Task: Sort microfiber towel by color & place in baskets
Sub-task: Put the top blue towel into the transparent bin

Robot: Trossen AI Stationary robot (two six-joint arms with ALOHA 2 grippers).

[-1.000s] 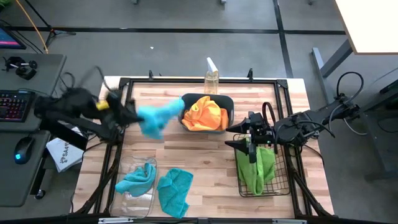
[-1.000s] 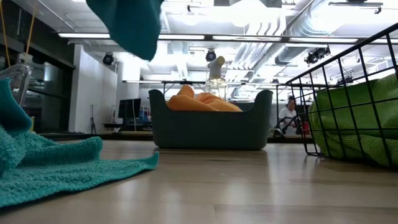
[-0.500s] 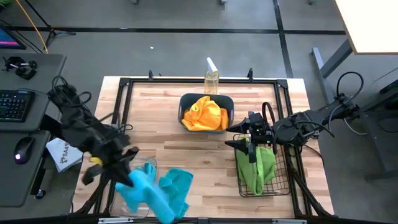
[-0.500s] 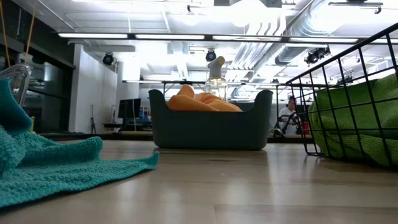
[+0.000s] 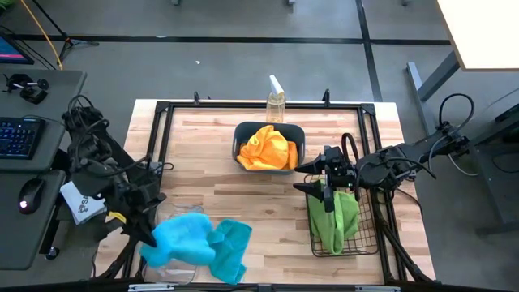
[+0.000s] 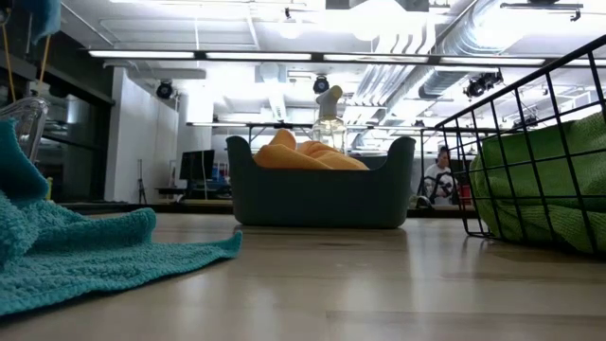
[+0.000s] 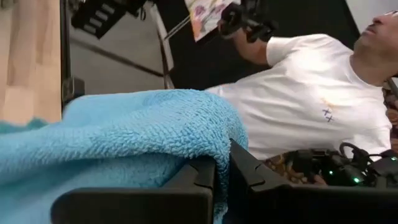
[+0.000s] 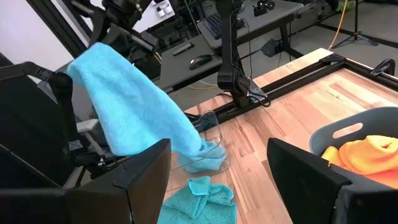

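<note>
My left gripper (image 5: 143, 233) is shut on a light blue towel (image 5: 183, 240) over the clear bin (image 8: 210, 127) at the table's near left corner. The towel's lower part also shows in the low view (image 6: 38, 14). A teal towel (image 5: 232, 249) lies flat on the table beside the bin; another teal towel (image 8: 206, 160) lies inside it. The dark teal tub (image 5: 298, 139) holds orange towels (image 5: 268, 149). My right gripper (image 5: 328, 191) is open above the black wire basket (image 5: 365, 229), which holds a green towel (image 5: 336, 215). My left gripper pinches the light blue towel between its two fingers (image 7: 200, 177) at a bunched edge (image 7: 214, 152); how many layers, I cannot tell. The towel is lifted and hangs slanting below the gripper (image 8: 134, 109). Its lower tip (image 8: 200, 147) reaches the bin's opening; whether it touches, I cannot tell.
A clear spray bottle (image 5: 276, 100) stands at the far edge behind the tub. A black frame (image 5: 162, 146) runs around the table. Bare wood (image 5: 268, 203) lies between the tub, bin and basket. A person in a white shirt (image 7: 311, 93) sits beyond the near left corner.
My left gripper carried the light blue towel from beside the tub's left side toward the table's near left corner, over the clear bin. The towel swung out past the near edge, then swung back and now hangs spread over the bin. The right arm kept still.
</note>
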